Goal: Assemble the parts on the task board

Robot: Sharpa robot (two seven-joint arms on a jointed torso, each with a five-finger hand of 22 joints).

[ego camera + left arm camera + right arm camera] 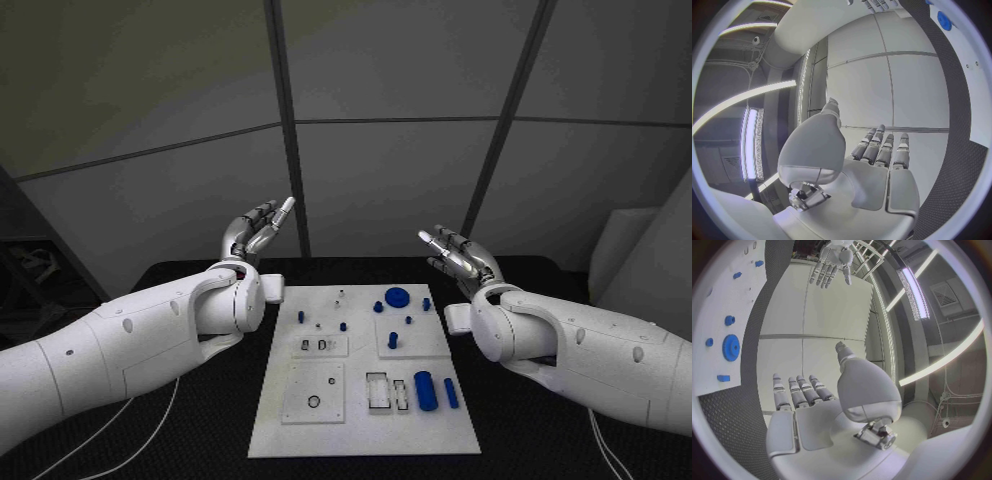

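Head view: the white task board (281, 420) lies mid-bench (188, 420), blue parts on it, among them a round gear (397, 295) and a cylinder (424, 389). Left hand (257, 232) and right hand (459, 254) are raised beside it, fingers (798, 391) released, grasping nothing.

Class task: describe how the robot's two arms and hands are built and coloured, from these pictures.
Both arms are smooth, rounded white shells with small dark dots on the forearms. A thin pale cable trails from under each arm. The left hand and right hand are silver-grey and many-fingered, with segmented fingers; the wrist views show pale grey palm plates and a bulbous thumb cover.
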